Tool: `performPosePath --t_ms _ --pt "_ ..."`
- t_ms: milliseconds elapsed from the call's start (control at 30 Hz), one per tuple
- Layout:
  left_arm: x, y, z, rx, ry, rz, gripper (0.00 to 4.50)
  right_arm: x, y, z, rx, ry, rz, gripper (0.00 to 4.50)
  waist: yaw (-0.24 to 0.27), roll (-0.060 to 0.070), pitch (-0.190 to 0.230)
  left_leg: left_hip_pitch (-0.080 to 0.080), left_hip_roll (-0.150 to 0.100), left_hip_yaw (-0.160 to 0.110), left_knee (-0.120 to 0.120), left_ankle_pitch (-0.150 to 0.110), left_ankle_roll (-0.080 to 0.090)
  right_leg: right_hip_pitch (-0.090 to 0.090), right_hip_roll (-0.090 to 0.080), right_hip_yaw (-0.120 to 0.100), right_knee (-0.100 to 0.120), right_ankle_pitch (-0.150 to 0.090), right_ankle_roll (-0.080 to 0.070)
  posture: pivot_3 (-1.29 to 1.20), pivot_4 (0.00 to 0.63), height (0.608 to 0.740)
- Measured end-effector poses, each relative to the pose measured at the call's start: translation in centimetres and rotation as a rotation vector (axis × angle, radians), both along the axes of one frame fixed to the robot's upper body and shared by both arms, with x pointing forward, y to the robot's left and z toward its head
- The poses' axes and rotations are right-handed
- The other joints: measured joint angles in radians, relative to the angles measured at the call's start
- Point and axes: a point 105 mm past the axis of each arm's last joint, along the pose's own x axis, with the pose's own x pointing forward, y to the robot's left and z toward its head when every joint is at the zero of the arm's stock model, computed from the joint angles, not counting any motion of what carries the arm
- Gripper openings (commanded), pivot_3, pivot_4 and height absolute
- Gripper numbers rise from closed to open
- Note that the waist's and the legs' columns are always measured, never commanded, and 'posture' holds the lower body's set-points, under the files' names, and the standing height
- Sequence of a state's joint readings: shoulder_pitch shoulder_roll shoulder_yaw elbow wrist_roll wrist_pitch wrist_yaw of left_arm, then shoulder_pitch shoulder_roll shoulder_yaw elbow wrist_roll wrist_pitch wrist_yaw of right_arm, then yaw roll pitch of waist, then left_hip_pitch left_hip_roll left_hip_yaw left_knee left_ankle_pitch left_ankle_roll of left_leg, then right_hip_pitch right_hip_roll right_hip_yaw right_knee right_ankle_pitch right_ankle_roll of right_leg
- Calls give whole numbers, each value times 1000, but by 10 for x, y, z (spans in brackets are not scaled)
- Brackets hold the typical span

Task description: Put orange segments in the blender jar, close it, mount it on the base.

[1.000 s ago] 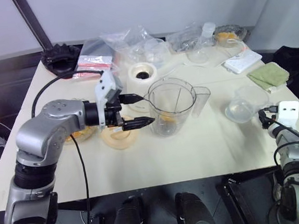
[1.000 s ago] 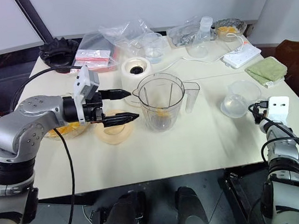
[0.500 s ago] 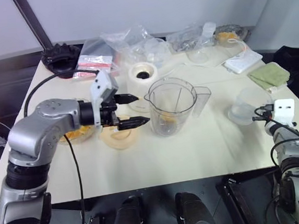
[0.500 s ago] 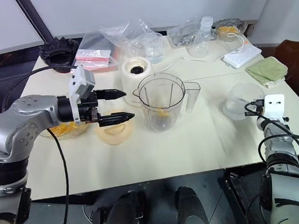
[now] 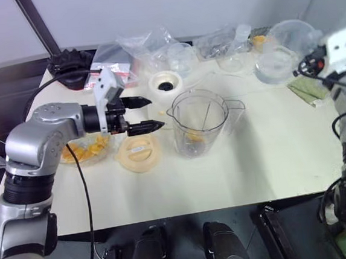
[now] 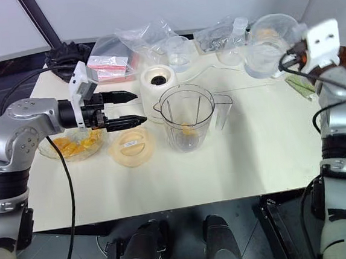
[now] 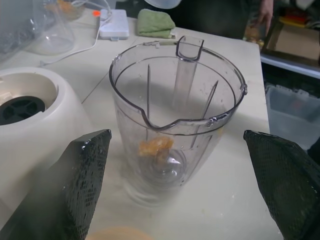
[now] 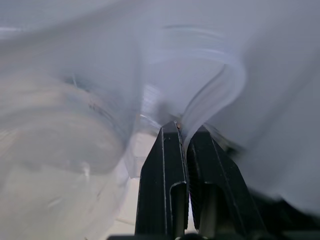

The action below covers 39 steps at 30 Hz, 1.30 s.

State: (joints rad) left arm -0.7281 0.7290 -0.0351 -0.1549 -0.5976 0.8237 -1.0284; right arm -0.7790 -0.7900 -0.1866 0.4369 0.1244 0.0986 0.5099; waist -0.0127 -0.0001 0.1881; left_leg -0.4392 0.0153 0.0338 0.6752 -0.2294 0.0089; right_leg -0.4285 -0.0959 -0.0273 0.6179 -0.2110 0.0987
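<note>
The left gripper gapes wide and empty just beside the jar, while the right gripper pinches a clear container's rim between its jaws.

Even, soft overhead light; faint shadows; heavy right-wrist motion blur.

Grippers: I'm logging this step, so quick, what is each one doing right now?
Left gripper: open, empty, beside the blender jar.
Right gripper: shut on the rim of the clear container, held up off the table.
</note>
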Motion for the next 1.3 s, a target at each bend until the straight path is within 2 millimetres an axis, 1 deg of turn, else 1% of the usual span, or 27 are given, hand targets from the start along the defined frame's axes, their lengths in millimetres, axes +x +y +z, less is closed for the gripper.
performPosePath --t_ms 100,300,367,500,600,767,967,1300 --pt "1 0 -2 8 3 -8 4433 2 17 12 -40 22 59 24 2 0 0 -1 0 0 0 0 0 0 0 0 -1 0 0 0 150 740" --pt "3 -1 -6 22 0 -5 4433 9 46 23 -140 74 133 24 0 -1 1 -3 0 1 -1 0 0 -3 0 0 -1 0 0 0 150 740" --pt "3 0 -6 23 -1 -3 4433 9 54 22 -191 78 152 24 1 -1 0 -3 0 1 -2 0 0 -3 0 0 -2 0 0 0 150 740" --pt "2 0 -9 24 7 0 4433 11 67 12 -285 104 189 24 0 -1 1 -3 0 2 -3 0 0 -4 0 0 -1 0 1 0 150 740" --pt "2 0 -10 25 7 2 4433 11 71 12 -320 95 199 24 0 -1 1 -3 0 2 -3 0 0 -4 0 0 -1 0 1 0 150 740" --pt "0 -1 -12 27 2 5 4433 11 85 16 -428 57 228 24 -1 -1 1 -3 0 2 -4 0 0 -5 0 0 -1 0 1 0 150 740" --pt "0 -2 -11 26 -4 8 4433 10 97 14 -537 17 256 24 0 -2 1 -3 0 2 -7 2 -3 -6 0 0 -1 2 3 0 150 740" --pt "1 -4 -11 20 -7 16 4433 8 102 15 -641 -28 260 24 -1 -2 2 -3 0 2 -7 2 -3 -6 0 0 -1 2 3 0 150 740"
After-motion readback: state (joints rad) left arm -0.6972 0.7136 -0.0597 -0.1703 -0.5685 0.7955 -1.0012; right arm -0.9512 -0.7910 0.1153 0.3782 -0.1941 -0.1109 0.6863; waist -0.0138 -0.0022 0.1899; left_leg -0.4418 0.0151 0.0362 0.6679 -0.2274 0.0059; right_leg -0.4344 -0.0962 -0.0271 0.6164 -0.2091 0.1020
